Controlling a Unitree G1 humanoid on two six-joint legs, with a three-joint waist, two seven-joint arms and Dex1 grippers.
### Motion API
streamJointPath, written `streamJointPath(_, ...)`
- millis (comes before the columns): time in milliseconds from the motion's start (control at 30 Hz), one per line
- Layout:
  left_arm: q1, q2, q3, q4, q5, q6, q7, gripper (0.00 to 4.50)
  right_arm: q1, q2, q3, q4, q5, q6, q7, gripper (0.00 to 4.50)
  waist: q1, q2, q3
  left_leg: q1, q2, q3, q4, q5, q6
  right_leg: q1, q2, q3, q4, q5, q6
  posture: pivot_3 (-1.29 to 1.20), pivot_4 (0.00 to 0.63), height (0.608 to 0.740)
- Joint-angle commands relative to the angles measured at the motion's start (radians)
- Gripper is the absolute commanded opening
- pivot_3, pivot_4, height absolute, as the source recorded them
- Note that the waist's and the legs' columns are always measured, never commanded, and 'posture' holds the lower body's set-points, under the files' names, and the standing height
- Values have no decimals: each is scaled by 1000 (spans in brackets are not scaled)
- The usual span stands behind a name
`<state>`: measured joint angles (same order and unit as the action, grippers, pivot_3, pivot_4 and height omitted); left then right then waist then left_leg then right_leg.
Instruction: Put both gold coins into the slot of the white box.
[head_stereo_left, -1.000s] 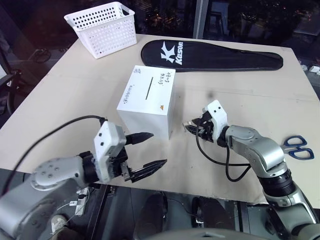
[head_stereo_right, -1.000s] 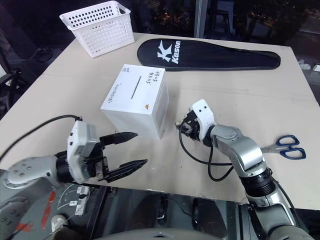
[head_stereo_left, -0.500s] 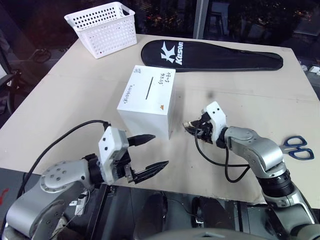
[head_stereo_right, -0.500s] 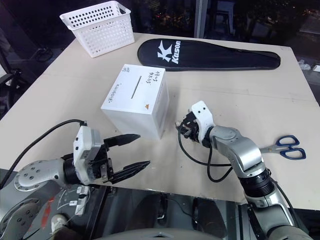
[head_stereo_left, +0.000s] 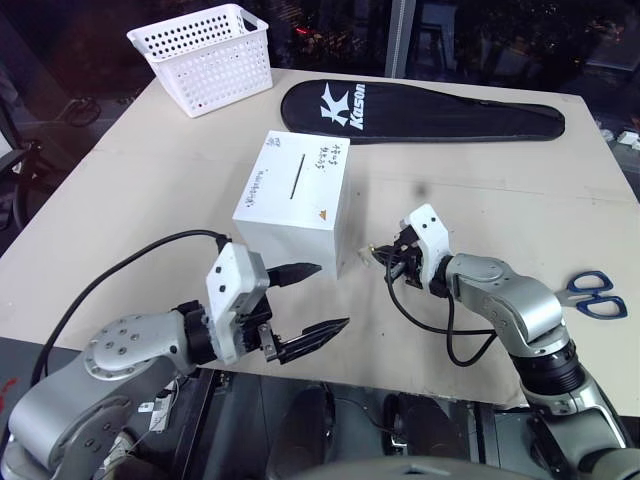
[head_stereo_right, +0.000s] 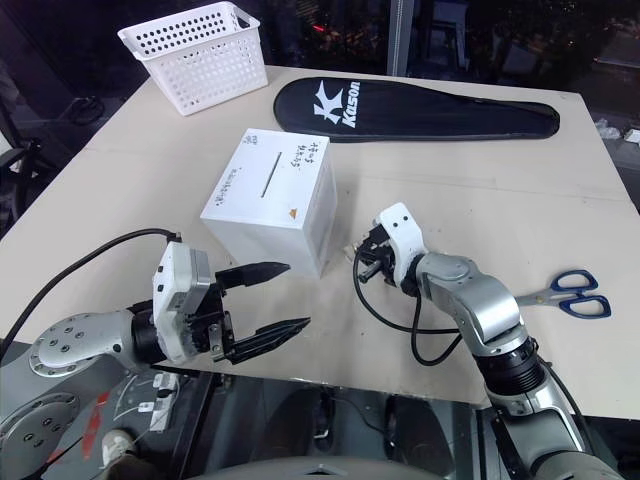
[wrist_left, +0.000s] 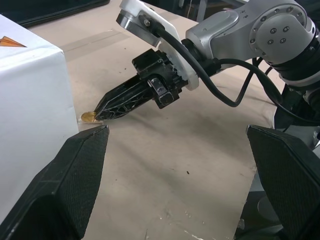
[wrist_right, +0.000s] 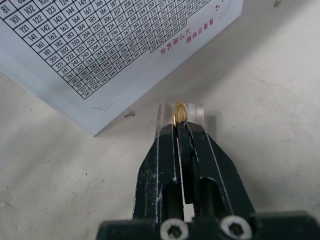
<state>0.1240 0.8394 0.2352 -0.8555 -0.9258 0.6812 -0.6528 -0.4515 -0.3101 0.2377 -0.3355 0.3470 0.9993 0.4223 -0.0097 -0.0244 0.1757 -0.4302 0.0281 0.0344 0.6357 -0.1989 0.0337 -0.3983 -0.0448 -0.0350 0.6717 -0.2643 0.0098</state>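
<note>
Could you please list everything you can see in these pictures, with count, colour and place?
table: one, beige, under everything.
white box: one, white with black handwriting and an orange triangle, mid-table.
slot: one, thin dark slit, on the box's top face.
gold coin: one seen, gold, on edge at the right gripper's tips, over a small clear case beside the box.
basket: one, white perforated, far left corner.
racket cover: one, black with white lettering, far side behind the box.
scissors: one pair, blue handles, right edge.
left gripper: one, black fingers, open, at the near edge in front of the box.
right gripper: one, black fingers, shut on the coin, right of the box.
</note>
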Motion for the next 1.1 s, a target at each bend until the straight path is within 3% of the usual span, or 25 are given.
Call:
streamJointPath(33, 13, 5, 28, -5, 7, -25, -19, 4500, -9, 6, -2, -20, -1, -13, 2, 64, 0, 0, 0, 0, 0, 0, 0, 0, 0, 0, 0, 0, 0, 0, 0, 0, 150, 740)
streamJointPath(333, 69, -6, 40, -5, 26, -56, -52, 4500, -11, 19, -8, -28, 0, 0, -3, 64, 0, 0, 0, 0, 0, 0, 0, 0, 0, 0, 0, 0, 0, 0, 0, 0, 150, 740)
streamJointPath(700, 140, 5, 83, -148, -62, -43, 34, 4500, -10, 15, -28, -49, 8, 13, -8, 64, 0, 0, 0, 0, 0, 0, 0, 0, 0, 0, -1, 0, 0, 0, 0, 0, 150, 740)
streamJointPath(1100, 156, 26, 129, -153, -112, -52, 46, 4500, -13, 13, -40, -47, 14, 9, -9, 64, 0, 0, 0, 0, 0, 0, 0, 0, 0, 0, -1, 0, 0, 0, 0, 0, 150, 740)
